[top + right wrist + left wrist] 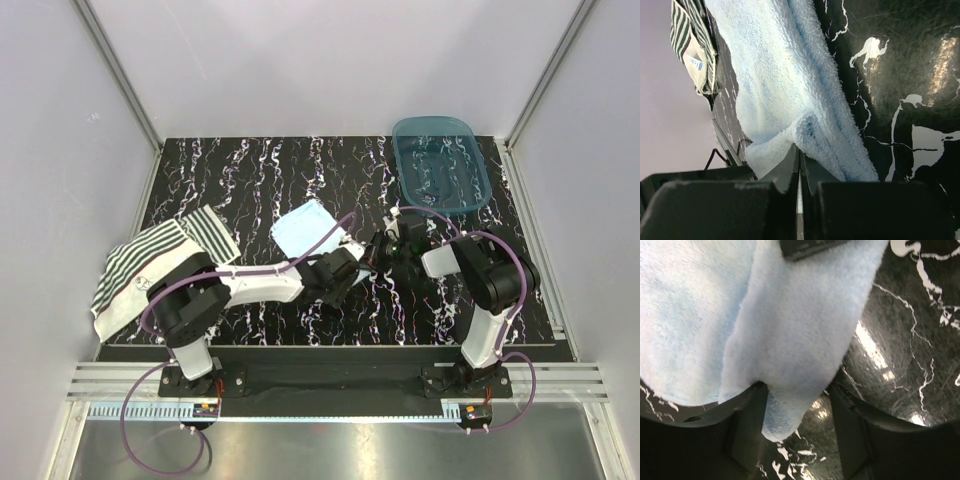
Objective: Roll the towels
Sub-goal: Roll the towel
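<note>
Black marble-patterned table (230,170) fills the overhead view, walled in by pale panels. At its far right corner sits a translucent teal plastic tub (440,165), rectangular with rounded corners; the table's white veining shows through its base. A light blue towel (300,228) lies near the middle of the table, well apart from the tub. A striped towel (150,270), dark green and white with a pale printed band, lies spread at the left edge. Both arms reach inward and meet at the blue towel's near right corner: the left gripper (350,252) comes from the left and the right gripper (376,248) from the right, close together. In the left wrist view, the light blue towel (800,340) covers the upper left, folded over itself, and a rounded flap of it hangs down between the left gripper's fingers (747,430). The jaws stand apart; the flap touches the left finger, with a gap of bare table beside the right one. A dark piece of the other gripper rests on the towel at the top edge. In the right wrist view, the right gripper's (800,152) fingers are pressed together, and a pucker of the blue towel's (785,80) edge appears nipped at their tips. The towel stretches away across the table, and the striped towel (687,35), with a small white label, lies at the far left.
</note>
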### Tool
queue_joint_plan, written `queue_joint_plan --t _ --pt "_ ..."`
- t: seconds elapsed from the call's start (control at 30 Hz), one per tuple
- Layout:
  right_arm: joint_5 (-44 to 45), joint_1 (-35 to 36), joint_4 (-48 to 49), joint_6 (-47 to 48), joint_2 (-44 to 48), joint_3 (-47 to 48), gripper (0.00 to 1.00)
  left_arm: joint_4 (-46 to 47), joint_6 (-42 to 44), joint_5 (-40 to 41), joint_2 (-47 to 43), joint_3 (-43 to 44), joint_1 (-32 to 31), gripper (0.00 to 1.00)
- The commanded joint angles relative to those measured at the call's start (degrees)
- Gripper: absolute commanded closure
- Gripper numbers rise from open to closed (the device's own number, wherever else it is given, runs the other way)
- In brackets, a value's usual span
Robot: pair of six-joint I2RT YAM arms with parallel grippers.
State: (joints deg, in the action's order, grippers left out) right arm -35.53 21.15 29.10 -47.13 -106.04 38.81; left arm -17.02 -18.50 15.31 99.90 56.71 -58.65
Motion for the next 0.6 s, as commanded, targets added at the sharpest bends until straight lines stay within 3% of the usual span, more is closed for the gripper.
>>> queue_joint_plan --t 0.0,0.03,0.1,0.13,0.27,0.4,0.5,0.53,0.57 --pt "0.6 -0.4 -4.8 2.6 -1.1 1.5 0.96 0.3 2.1 -2.6 3.6 -3.2 4.2 0.49" --pt "0.5 -0.4 -5.2 2.7 -1.4 1.8 0.96 0.4 2.1 -3.4 4.9 -2.8 4.9 0.6" --pt "0.1 -0.3 -6.2 3.0 -1.8 2.7 0.96 0.0 2.7 -5.9 6.4 -1.5 6.0 0.71" --pt "-0.1 -0.4 -6.4 3.1 -2.0 2.9 0.96 -0.6 3.0 -7.9 8.0 -0.9 6.2 0.81" --pt "0.4 -0.3 -9.4 4.9 -1.0 4.1 0.95 -2.8 3.0 -10.9 8.9 1.0 5.8 0.99" --pt "5.4 -0.4 -19.3 8.5 2.2 6.5 0.88 -7.2 -1.3 -15.0 5.5 1.5 5.7 1.0" --pt "11.3 -0.4 -28.5 11.6 6.6 9.6 0.65 -14.2 -4.3 -18.0 2.3 2.5 4.6 1.0" --pt "13.2 -0.4 -31.8 12.8 9.1 10.6 0.52 -15.3 -5.0 -19.8 0.9 3.1 4.3 1.0" --pt "14.9 -0.4 -34.2 13.6 10.4 12.5 0.48 -16.2 -6.0 -20.8 0.4 3.5 4.0 1.0"
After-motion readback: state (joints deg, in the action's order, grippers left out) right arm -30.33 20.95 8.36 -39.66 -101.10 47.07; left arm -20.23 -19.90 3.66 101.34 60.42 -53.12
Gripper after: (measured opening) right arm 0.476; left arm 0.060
